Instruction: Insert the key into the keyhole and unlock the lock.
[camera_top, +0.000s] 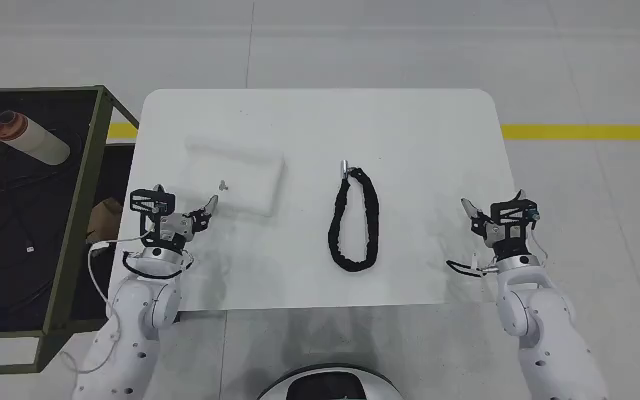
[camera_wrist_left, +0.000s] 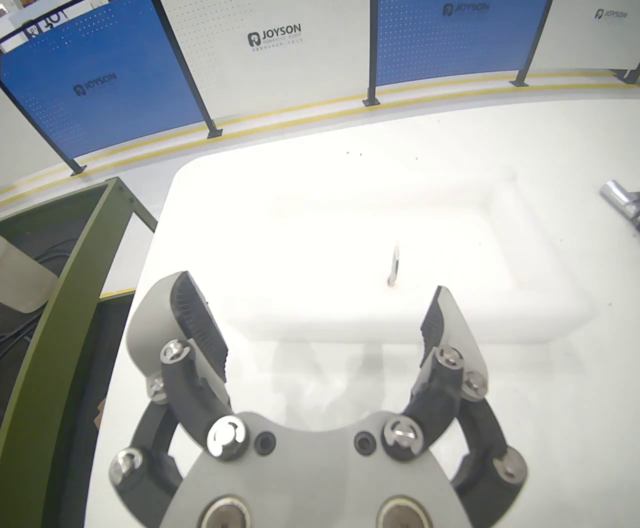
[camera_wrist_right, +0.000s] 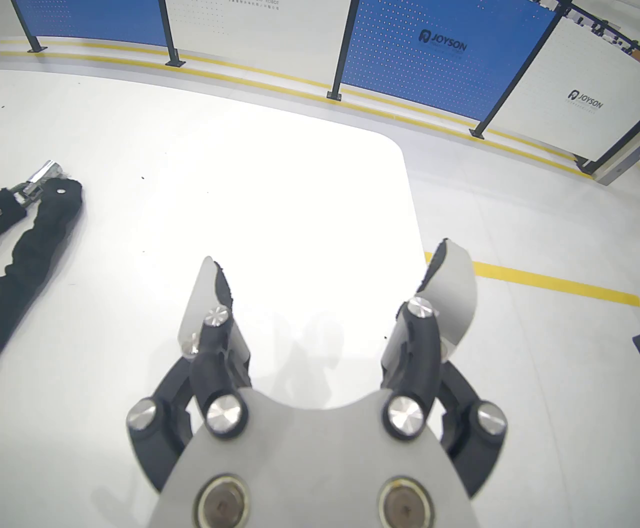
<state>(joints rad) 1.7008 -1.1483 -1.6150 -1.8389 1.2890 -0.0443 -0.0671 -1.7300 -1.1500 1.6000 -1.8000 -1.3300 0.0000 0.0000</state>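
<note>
A small metal key (camera_top: 223, 185) (camera_wrist_left: 394, 265) stands upright in a white foam pad (camera_top: 236, 172) (camera_wrist_left: 530, 300) on the left half of the table. A black fabric-sleeved chain lock (camera_top: 354, 222) (camera_wrist_right: 35, 240) lies looped at the table's middle, its silver lock barrel (camera_top: 346, 168) (camera_wrist_right: 44, 175) (camera_wrist_left: 617, 195) at the far end. My left gripper (camera_top: 190, 215) (camera_wrist_left: 320, 300) is open, just short of the pad's near edge, with nothing between its fingers. My right gripper (camera_top: 478, 238) (camera_wrist_right: 330, 270) is open near the table's right edge, well clear of the chain.
A dark green metal frame (camera_top: 75, 210) (camera_wrist_left: 65, 310) with cables stands beside the table's left edge. The white table (camera_top: 420, 130) has rounded corners. Yellow floor tape (camera_top: 570, 131) runs beyond the right side.
</note>
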